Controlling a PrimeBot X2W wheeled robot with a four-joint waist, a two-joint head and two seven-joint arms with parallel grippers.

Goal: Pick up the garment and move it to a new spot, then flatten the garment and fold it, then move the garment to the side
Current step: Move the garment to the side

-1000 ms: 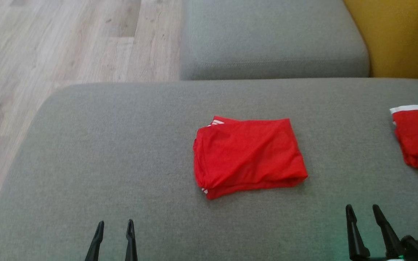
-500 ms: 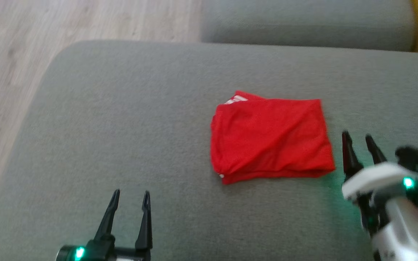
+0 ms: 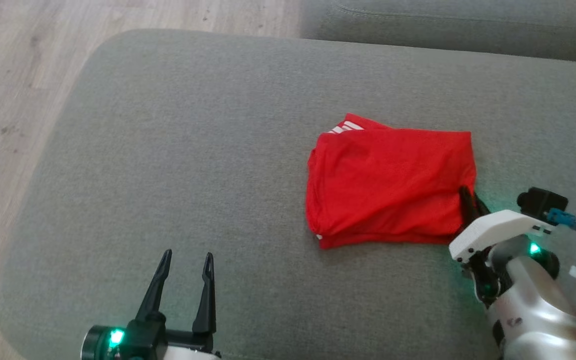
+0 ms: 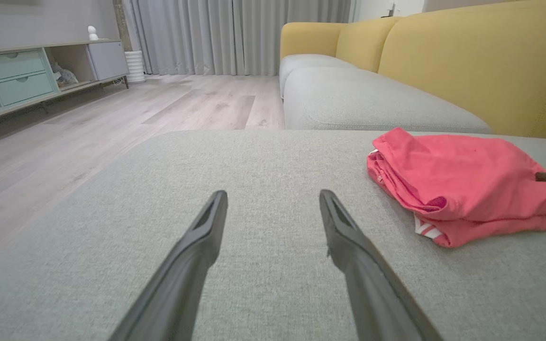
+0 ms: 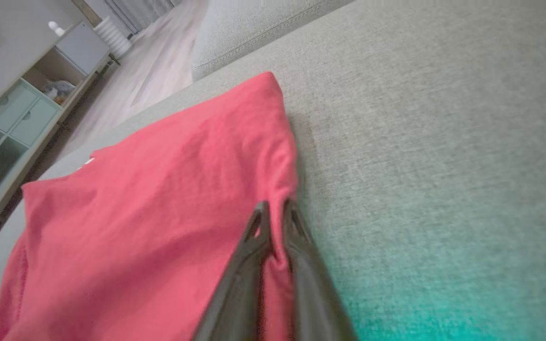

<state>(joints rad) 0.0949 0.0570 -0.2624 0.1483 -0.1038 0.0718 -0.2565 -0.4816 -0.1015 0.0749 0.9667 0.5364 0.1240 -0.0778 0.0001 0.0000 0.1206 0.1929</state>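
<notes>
The garment (image 3: 388, 182) is a folded red piece with white stripes at one corner, lying on the grey sofa cushion (image 3: 178, 150). My right gripper (image 3: 469, 199) is at its right edge, shut on a pinch of the red cloth; in the right wrist view the fingers (image 5: 296, 232) squeeze a fold of the garment (image 5: 150, 213). My left gripper (image 3: 184, 262) stands open over bare cushion, well to the left of the garment. In the left wrist view its fingers (image 4: 339, 227) are spread, with the garment (image 4: 462, 180) off to the right.
Wooden floor (image 3: 13, 80) lies beyond the cushion's left edge. A second grey cushion (image 3: 448, 25) sits behind, with yellow backrests (image 4: 467, 61) along the sofa. A low pale green cabinet (image 4: 12, 76) stands across the room.
The head camera tipped down and shifted. My right gripper moved up to the garment's right edge and closed on the cloth. The left gripper stayed open.
</notes>
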